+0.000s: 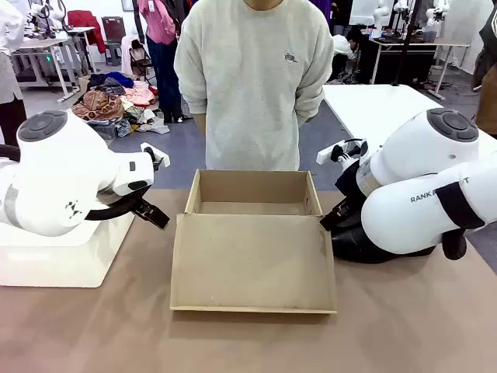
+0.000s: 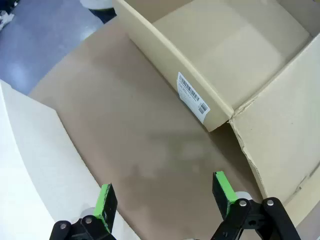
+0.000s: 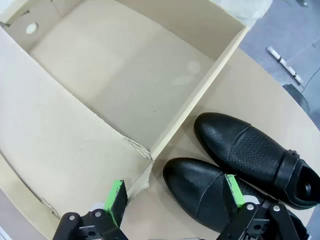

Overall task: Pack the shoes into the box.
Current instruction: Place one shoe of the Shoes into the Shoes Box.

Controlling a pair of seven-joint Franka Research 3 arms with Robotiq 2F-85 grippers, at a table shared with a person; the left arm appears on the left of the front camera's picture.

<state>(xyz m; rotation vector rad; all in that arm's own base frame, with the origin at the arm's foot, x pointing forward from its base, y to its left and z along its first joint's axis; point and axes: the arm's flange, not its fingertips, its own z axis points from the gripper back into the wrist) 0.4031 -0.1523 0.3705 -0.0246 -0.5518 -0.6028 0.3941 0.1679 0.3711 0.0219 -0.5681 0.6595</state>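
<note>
While the box (image 1: pixel 252 186) stands open on the table (image 1: pixel 404 326), its lid flap (image 1: pixel 254 264) lying flat toward six o'clock, the shoes (image 3: pixel 250 150) rest side by side just outside its wall, at its three o'clock in the front view. The right gripper (image 3: pixel 174 187) hangs over the nearer toe, fingers spread wide, holding nothing. The left gripper (image 2: pixel 163 192), at the box's nine o'clock, gapes equally wide and empty.

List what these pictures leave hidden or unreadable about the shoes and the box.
- Shoes, right wrist view: the heels run off the bottom and right edges, partly behind the right tool.
- Box label, left wrist view: print too small to read.
- Front view: the right arm covers most of the shoes.
</note>
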